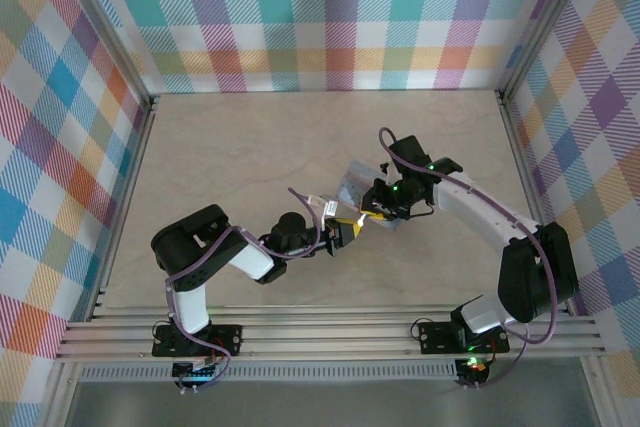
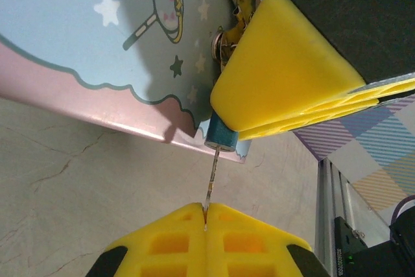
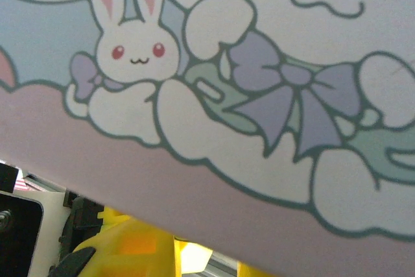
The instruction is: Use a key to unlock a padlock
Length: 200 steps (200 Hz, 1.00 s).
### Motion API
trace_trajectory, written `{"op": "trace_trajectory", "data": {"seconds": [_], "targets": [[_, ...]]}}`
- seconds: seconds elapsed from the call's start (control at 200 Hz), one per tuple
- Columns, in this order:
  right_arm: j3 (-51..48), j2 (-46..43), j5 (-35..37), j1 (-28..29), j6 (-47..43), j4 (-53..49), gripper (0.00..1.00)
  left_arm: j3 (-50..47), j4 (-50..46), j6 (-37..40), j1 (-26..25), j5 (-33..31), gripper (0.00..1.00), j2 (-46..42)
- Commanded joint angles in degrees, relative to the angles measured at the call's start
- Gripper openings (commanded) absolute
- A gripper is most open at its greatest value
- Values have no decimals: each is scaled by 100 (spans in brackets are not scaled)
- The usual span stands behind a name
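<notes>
The padlock [image 2: 222, 137], a small dark blue barrel, hangs at the corner of a pastel tin box [image 2: 97, 37], just below its brass hasp [image 2: 235, 21]. The key [image 2: 211, 180], a thin pale metal blade, runs from my left gripper [image 2: 205, 211] up into the bottom of the padlock. My left gripper is shut on the key's head. The right gripper's yellow fingers [image 2: 285, 63] are closed around the padlock's upper part. From above, both grippers, left [image 1: 350, 230] and right [image 1: 376, 209], meet at the tin box [image 1: 357, 181]. In the right wrist view the tin box [image 3: 259, 63] looms above my right gripper [image 3: 201, 261].
The tin box is held above a beige marbled table [image 1: 250, 147]. Plaid walls [image 1: 330, 17] and metal posts close in three sides. An aluminium rail frame [image 1: 330, 332] runs along the near edge, and a rail [image 2: 327, 205] lies to the right of the grippers.
</notes>
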Motion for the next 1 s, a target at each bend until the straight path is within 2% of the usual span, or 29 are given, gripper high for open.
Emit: {"op": "trace_trajectory", "data": {"seconds": [0.0, 0.13, 0.455, 0.635, 0.85, 0.995], "targets": [[3, -95, -388, 37, 19, -57, 0, 248, 376, 163, -122, -92, 0, -196], [-1, -112, -354, 37, -43, -122, 0, 252, 430, 116, -92, 74, 0, -253], [-32, -214, -424, 36, -261, -203, 0, 486, 498, -490, 480, 1416, 0, -193], [-32, -234, -582, 37, -264, -165, 0, 665, 567, -726, 582, 1744, 0, 34], [-49, -212, -679, 37, -243, -137, 0, 729, 549, -743, 583, 1729, 0, 97], [-32, -140, -697, 38, -162, -172, 0, 558, 469, -371, 438, 1095, 0, -13]]}}
